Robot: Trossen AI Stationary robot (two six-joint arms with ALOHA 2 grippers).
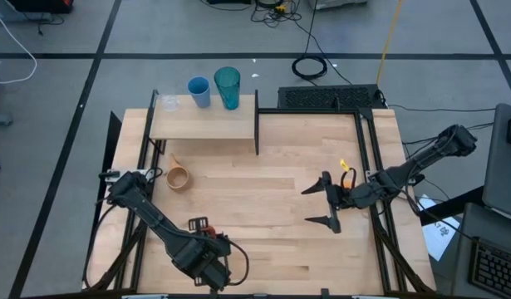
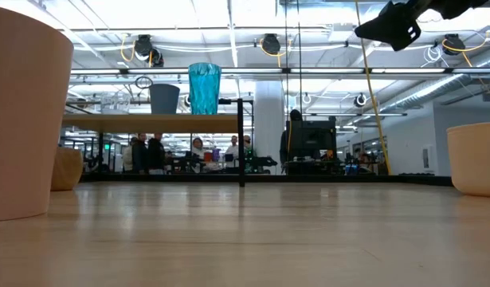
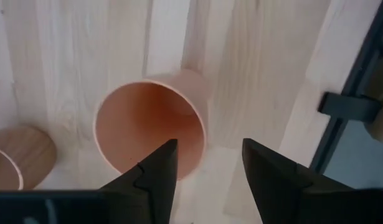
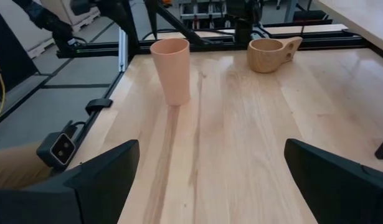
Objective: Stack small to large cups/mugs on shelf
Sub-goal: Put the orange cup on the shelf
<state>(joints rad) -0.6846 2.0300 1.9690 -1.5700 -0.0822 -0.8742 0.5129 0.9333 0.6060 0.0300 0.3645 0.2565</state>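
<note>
A peach-orange cup (image 3: 151, 127) stands upright on the tabletop near its near edge; it also shows in the right wrist view (image 4: 170, 68) and the low view (image 2: 21, 112). My left gripper (image 3: 210, 168) is open just above it, one finger over the cup's mouth and one outside its rim. In the high view my left arm (image 1: 207, 262) hides the cup. The tan handled mug (image 1: 178, 176) stands on the table in front of the shelf (image 1: 205, 126). A blue cup (image 1: 198, 90), a teal tumbler (image 1: 227, 86) and a clear small cup (image 1: 168, 103) stand on the shelf. My right gripper (image 1: 321, 203) is open and empty at the table's right.
The shelf's black upright (image 1: 257, 124) stands at its right end. A black frame runs along the table's edges (image 1: 373, 158). Part of another peach-coloured cup (image 2: 476, 159) shows at the low view's right edge. A tan wood-grained cup (image 3: 20, 155) shows partly beside the peach cup.
</note>
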